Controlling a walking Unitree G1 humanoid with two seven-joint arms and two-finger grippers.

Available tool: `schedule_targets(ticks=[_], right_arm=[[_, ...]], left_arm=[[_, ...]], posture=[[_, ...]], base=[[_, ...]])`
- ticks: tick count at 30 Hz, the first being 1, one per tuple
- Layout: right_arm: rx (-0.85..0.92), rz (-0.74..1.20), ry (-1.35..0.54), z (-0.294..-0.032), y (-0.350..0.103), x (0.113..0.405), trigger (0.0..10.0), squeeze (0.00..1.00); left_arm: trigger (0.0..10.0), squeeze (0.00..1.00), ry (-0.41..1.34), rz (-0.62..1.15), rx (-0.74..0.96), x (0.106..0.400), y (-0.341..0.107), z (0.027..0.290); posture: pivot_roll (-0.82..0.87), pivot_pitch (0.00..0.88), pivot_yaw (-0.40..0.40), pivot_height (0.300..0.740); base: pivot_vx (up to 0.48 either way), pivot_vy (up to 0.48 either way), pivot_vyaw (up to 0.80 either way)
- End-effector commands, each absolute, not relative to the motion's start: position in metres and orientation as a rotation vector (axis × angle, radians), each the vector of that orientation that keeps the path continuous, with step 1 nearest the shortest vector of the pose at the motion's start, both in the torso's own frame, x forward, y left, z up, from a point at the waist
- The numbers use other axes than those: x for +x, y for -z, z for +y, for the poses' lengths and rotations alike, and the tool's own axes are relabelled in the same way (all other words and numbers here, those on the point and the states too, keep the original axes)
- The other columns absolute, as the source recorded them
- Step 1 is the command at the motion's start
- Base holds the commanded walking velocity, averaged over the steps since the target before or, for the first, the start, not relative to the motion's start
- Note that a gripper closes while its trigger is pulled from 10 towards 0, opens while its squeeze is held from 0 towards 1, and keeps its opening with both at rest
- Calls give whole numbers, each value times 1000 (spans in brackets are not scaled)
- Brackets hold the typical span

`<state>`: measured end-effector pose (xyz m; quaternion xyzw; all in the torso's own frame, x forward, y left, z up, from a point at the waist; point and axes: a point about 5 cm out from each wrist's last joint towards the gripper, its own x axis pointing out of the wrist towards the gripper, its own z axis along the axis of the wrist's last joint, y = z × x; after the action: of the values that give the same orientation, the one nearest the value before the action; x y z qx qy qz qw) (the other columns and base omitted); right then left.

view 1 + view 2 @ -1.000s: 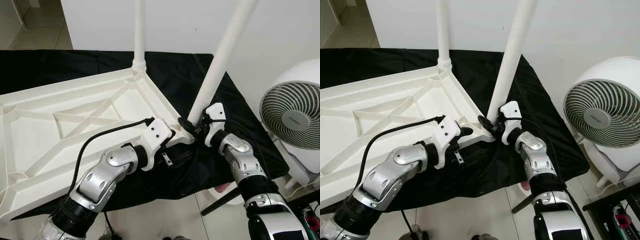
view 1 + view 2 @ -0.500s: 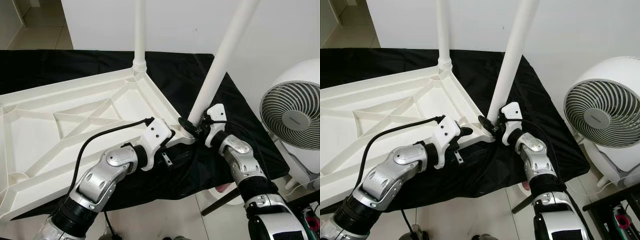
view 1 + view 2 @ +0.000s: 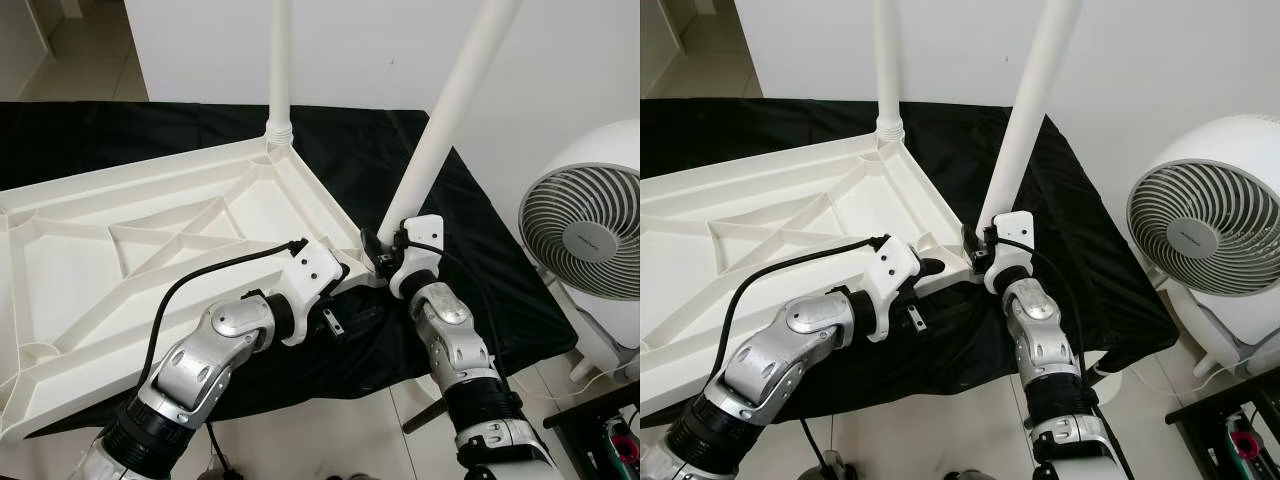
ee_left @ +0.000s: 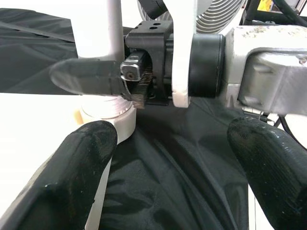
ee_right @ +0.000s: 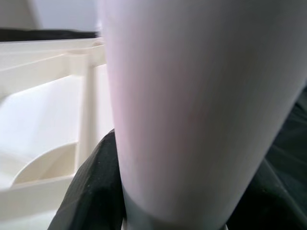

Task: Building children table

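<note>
Right gripper (image 3: 378, 255) of mine is at the bottom of the near table leg (image 3: 440, 130), with its black fingers (image 5: 91, 191) on each side of the white tube and pressed close to it, so it is holding the leg. That leg leans a bit and goes up from the near corner of the white tabletop (image 3: 150, 250), which lies upside down on a black cloth (image 3: 470, 250). My right wrist view looks right at the leg from very close, and beside it I can see the ribs under the tabletop. My left gripper (image 4: 172, 158) is at that same corner, just beside my right gripper. Its two black fingers (image 4: 79, 167) are spread wide apart and hold nothing. One finger is next to the round white socket (image 4: 112, 112) where the leg goes in, and the other is out over the black cloth. A second table leg (image 3: 279, 60) stands up straight at the far corner of the tabletop. A white fan (image 3: 585, 230) stands on the floor, off to my right, past the edge of the cloth. A black cable (image 3: 220, 265) runs along my left arm.
</note>
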<state>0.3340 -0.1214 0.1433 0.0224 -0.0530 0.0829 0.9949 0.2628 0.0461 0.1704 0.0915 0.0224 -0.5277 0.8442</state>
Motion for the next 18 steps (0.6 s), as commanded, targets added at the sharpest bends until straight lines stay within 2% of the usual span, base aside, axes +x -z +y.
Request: schedule_targets(ticks=[1, 5, 8, 13, 14, 15, 16, 18], right_arm=[[29, -81, 27, -128, -135, 326, 10000, 0], [25, -91, 61, -126, -136, 324, 10000, 0], [59, -101, -63, -105, -139, 320, 10000, 0], [67, -104, -81, -106, -141, 320, 10000, 0], [70, -100, -85, -106, -143, 319, 10000, 525], [70, -100, -85, -106, -143, 319, 10000, 525], [73, -98, -91, -106, -143, 319, 10000, 1000], [83, -99, -100, -106, -144, 319, 10000, 1000]], left_arm=[[10000, 0, 1167, 56, 198, 258, -169, 43], [10000, 0, 1167, 56, 198, 258, -169, 43], [10000, 0, 1168, 55, 196, 258, -169, 42], [10000, 0, 1165, 56, 198, 258, -169, 43], [10000, 0, 1159, 54, 195, 258, -169, 43], [10000, 0, 1159, 54, 195, 258, -169, 43], [10000, 0, 1158, 53, 194, 258, -169, 43], [10000, 0, 1157, 53, 194, 258, -169, 43]], posture=[[86, 61, -78, 740], [86, 61, -78, 740], [82, 63, -82, 740], [84, 67, -86, 740], [87, 70, -88, 740], [87, 70, -88, 740], [87, 70, -88, 740], [86, 71, -88, 740]], base=[[0, 0, 0], [0, 0, 0], [0, 0, 0], [0, 0, 0], [0, 0, 0], [0, 0, 0], [0, 0, 0], [0, 0, 0]])
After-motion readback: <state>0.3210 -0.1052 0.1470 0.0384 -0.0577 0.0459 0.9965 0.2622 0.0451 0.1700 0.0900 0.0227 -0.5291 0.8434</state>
